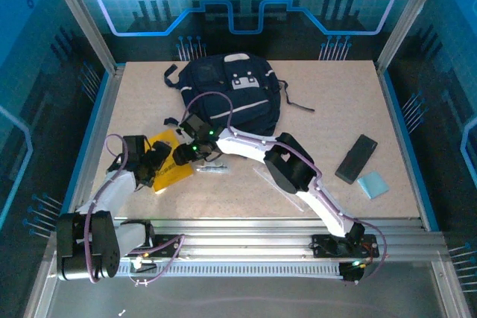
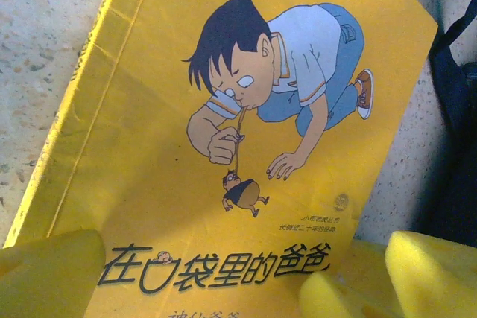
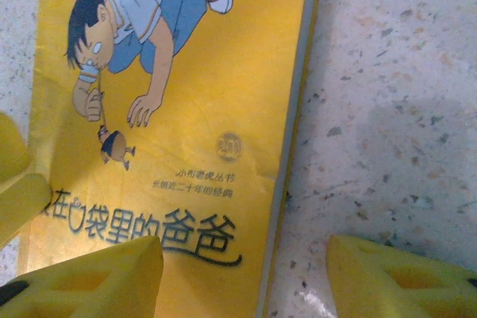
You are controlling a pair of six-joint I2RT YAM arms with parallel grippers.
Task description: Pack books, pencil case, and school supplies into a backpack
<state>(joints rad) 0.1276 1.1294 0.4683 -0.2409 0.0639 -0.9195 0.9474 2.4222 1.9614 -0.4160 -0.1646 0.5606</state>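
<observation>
Backpack (image 1: 231, 98) lay at far centre of the counter (image 1: 328, 102). Yellow book (image 1: 170, 165) lay flat near its front left. Left gripper (image 2: 223, 281) hung over the cover, jaws released wide. Right gripper (image 3: 246, 273) straddled the book's edge, jaws apart, clamping nothing. Black slab (image 1: 356, 159) and blue pad (image 1: 373, 184) sat well right; small pale oblong (image 1: 212, 170) lay beside the book.

A yellow book (image 1: 174, 176) lies near the backpack (image 1: 231, 102).
</observation>
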